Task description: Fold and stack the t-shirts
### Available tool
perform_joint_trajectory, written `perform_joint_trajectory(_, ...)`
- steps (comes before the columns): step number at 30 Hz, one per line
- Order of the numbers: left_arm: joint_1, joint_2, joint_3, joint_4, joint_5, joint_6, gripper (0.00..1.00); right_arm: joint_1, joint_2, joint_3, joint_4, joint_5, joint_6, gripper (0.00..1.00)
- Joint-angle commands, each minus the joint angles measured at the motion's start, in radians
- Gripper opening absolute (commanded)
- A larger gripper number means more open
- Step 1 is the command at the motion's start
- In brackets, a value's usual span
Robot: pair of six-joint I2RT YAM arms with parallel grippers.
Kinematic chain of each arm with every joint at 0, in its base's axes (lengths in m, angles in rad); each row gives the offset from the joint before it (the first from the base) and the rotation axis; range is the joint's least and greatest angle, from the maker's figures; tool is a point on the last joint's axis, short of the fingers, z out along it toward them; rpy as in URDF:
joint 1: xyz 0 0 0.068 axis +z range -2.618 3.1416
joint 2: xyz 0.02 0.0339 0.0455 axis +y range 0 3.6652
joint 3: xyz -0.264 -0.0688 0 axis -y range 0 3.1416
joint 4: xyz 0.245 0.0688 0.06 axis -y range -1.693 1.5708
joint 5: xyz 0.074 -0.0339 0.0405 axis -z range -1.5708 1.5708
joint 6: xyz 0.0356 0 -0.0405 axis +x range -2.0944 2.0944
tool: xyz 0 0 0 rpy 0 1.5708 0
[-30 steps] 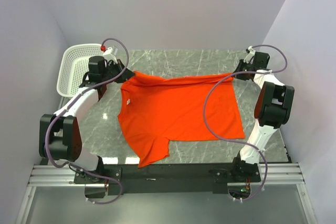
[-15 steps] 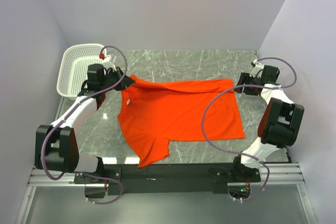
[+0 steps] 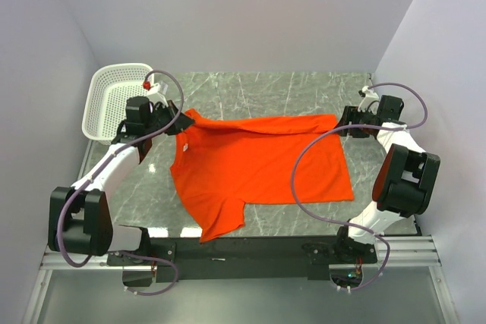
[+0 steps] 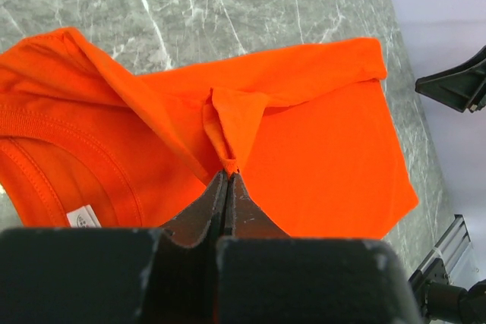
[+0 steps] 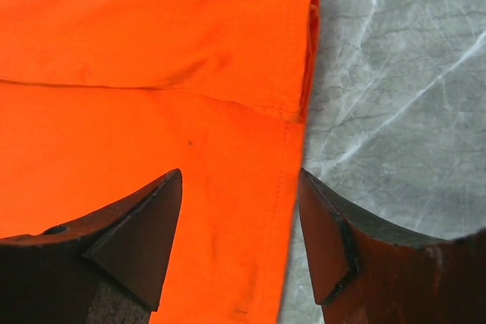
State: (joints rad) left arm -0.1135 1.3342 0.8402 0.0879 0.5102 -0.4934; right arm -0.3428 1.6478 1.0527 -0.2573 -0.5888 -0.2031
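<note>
1. The orange-red t-shirt (image 3: 258,165) lies spread on the marble table (image 3: 258,85). It is to the right of the white perforated basket (image 3: 106,96), with its collar end nearest the basket and its hem end farthest from it.
2. A first fold looks begun. The strip of cloth along the shirt's back edge, level with the basket, is turned over onto the body. The right wrist view shows this doubled layer ending at the hem.
3. The left gripper (image 4: 228,176) sits between the basket and the shirt. Its fingers are pressed together, pinching a small peak of fabric near the collar.
4. The right gripper (image 5: 241,187) is on the side of the shirt away from the basket, well apart from it. Its fingers are spread over the hem corner with nothing between them.
5. In my judgement most of the work is left. The sleeve on the side nearer the arm bases than the basket is not yet folded in. The body has not been doubled over, and nothing has been stacked.
6. Count: one t-shirt, one basket and two grippers. No second shirt and no folded pile is in view. The inside of the basket is only partly seen.
</note>
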Motion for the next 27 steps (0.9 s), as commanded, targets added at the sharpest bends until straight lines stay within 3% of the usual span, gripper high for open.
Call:
perform_joint_trajectory(1,-0.009,-0.041,-0.019,0.013,-0.013,-0.01,0.01,-0.002,-0.017,0.024,0.0,-0.037,-0.007,0.69)
perform_joint_trajectory(14,-0.051,-0.16,-0.133,-0.019,-0.119,-0.05,0.01,-0.002,-0.016,0.02,-0.01,-0.057,-0.009,0.69)
perform_joint_trajectory(20,-0.084,-0.225,-0.252,-0.039,-0.144,-0.128,0.03,-0.002,-0.011,0.016,0.0,-0.065,-0.001,0.69)
perform_joint_trajectory(23,-0.121,-0.263,-0.286,-0.082,-0.197,-0.171,0.36,-0.002,-0.008,0.018,0.001,-0.072,0.004,0.69)
perform_joint_trajectory(24,-0.127,-0.28,-0.299,-0.085,-0.214,-0.18,0.52,-0.002,-0.006,0.023,-0.005,-0.077,0.004,0.69)
perform_joint_trajectory(27,-0.129,-0.371,-0.277,-0.158,-0.304,-0.182,0.74,-0.001,-0.011,0.023,-0.01,-0.082,0.001,0.7)
